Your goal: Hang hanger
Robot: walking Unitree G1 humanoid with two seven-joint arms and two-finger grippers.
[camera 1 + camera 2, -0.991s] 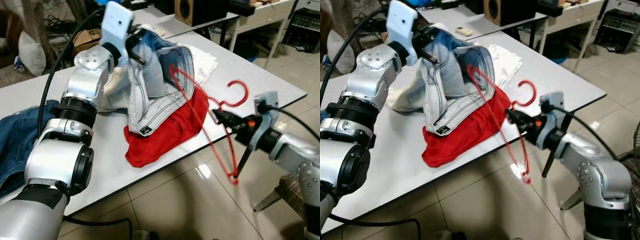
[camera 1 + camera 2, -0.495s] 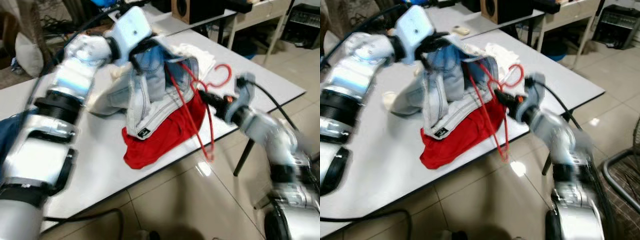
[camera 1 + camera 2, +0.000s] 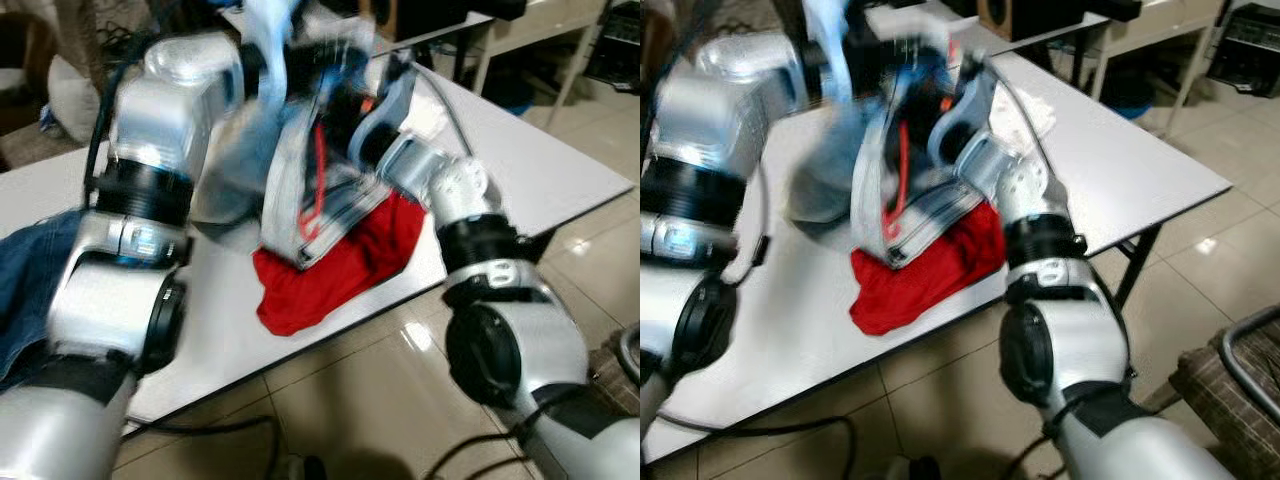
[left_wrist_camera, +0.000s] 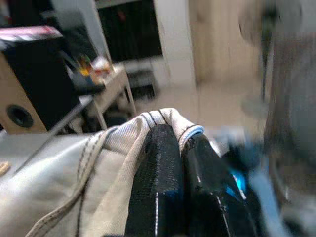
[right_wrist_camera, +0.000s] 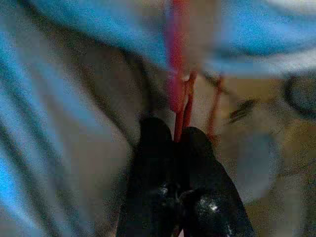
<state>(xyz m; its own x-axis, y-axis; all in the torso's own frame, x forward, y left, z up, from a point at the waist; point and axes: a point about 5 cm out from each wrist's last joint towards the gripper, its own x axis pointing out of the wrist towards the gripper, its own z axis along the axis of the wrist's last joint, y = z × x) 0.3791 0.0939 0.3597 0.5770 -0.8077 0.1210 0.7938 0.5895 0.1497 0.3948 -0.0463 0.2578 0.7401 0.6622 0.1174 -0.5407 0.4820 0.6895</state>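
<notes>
Bright, even indoor light; heavy motion blur throughout, glare on the floor tiles [image 3: 420, 335].

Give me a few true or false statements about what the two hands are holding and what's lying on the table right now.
1. The right hand is shut on the red hanger. True.
2. The left hand grips a white towel. False: its fingers pinch the hem of the light denim garment.
3. A red cloth lies on the white table under the denim. True.
4. The hanger hangs out over the floor beside the table. False: it is inside the raised denim garment, above the table.
5. The red cloth is folded neatly. False: it lies crumpled at the table's edge.
</notes>
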